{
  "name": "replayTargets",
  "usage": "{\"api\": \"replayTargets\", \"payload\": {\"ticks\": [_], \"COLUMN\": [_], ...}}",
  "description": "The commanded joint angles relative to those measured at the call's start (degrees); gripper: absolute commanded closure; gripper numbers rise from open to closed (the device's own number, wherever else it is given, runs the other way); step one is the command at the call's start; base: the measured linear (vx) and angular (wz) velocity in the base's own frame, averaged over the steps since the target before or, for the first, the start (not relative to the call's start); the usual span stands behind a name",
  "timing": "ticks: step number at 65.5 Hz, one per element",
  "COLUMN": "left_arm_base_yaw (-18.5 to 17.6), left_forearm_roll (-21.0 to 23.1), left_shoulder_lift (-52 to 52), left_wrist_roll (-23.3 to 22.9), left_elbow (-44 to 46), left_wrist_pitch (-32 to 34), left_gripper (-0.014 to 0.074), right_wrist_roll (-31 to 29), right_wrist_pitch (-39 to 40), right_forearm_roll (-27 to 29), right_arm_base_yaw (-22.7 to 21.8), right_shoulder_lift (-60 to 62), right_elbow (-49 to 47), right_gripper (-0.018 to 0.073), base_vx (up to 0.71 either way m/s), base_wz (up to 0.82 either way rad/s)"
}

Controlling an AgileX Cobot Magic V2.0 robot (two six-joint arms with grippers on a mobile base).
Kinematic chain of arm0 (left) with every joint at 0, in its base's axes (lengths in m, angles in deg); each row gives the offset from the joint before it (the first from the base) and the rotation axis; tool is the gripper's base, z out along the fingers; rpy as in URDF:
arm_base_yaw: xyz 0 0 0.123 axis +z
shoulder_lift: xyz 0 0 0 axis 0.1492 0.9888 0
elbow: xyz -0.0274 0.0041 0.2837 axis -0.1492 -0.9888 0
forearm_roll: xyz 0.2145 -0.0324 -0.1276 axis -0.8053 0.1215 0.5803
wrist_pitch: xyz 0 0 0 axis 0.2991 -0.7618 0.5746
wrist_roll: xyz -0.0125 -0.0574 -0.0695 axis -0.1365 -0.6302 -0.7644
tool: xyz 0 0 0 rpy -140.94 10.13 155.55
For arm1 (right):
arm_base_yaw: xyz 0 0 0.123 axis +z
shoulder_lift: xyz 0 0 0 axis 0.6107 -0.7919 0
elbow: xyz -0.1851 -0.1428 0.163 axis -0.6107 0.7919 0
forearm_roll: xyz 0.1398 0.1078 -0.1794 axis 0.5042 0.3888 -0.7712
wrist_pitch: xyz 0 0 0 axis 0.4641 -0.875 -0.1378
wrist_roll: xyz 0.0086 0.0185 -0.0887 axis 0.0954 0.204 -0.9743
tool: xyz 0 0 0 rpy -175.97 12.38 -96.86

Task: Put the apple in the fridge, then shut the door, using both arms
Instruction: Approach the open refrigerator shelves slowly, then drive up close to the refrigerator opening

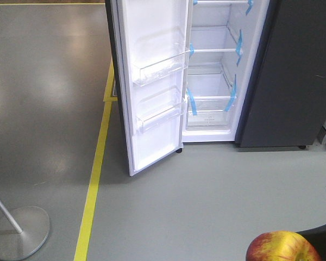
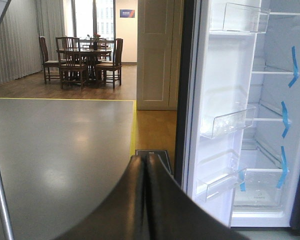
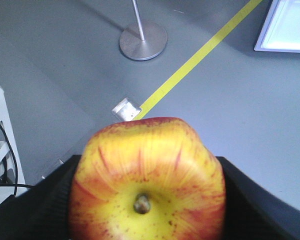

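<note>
The apple (image 3: pixel 147 185), yellow with red streaks, fills the right wrist view with its stem dimple facing the camera. My right gripper (image 3: pixel 147 170) is shut on it, black fingers (image 3: pixel 50 200) pressed on both sides. In the front view the apple (image 1: pixel 282 247) shows at the bottom right, well short of the fridge (image 1: pixel 212 81). The fridge stands open, showing white lining, clear shelves and blue tape. Its door (image 1: pixel 152 81) is swung out to the left, white inner face with clear bins. My left gripper (image 2: pixel 146 159) is shut on nothing and points level ahead, just left of the door (image 2: pixel 225 100).
A yellow floor line (image 1: pixel 98 163) runs from the fridge's left side toward me. A silver stand base (image 1: pixel 19 231) with a slanted pole sits at the lower left. A dark grey panel (image 1: pixel 293 81) flanks the fridge on the right. A dining table with chairs (image 2: pixel 85 60) stands far off.
</note>
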Motion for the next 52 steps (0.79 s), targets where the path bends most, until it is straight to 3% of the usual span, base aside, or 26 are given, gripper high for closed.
{"api": "replayTargets", "payload": {"ticks": [1, 52], "left_arm_base_yaw": [0.2, 0.2], "left_forearm_roll": [0.1, 0.1], "left_shoulder_lift": [-0.9, -0.9], "left_wrist_roll": [-0.4, -0.4], "left_elbow": [-1.7, -1.7], "left_wrist_pitch": [4.3, 4.3], "left_gripper": [0.0602, 0.0602], "right_wrist_roll": [-0.4, -0.4], "right_wrist_pitch": [3.3, 3.4], "right_forearm_roll": [1.0, 1.0], "right_arm_base_yaw": [-0.1, -0.1], "right_shoulder_lift": [0.0, 0.0], "right_elbow": [-1.5, -1.5], "right_gripper": [0.0492, 0.0492], "base_vx": [0.1, 0.09], "base_wz": [0.02, 0.03]}}
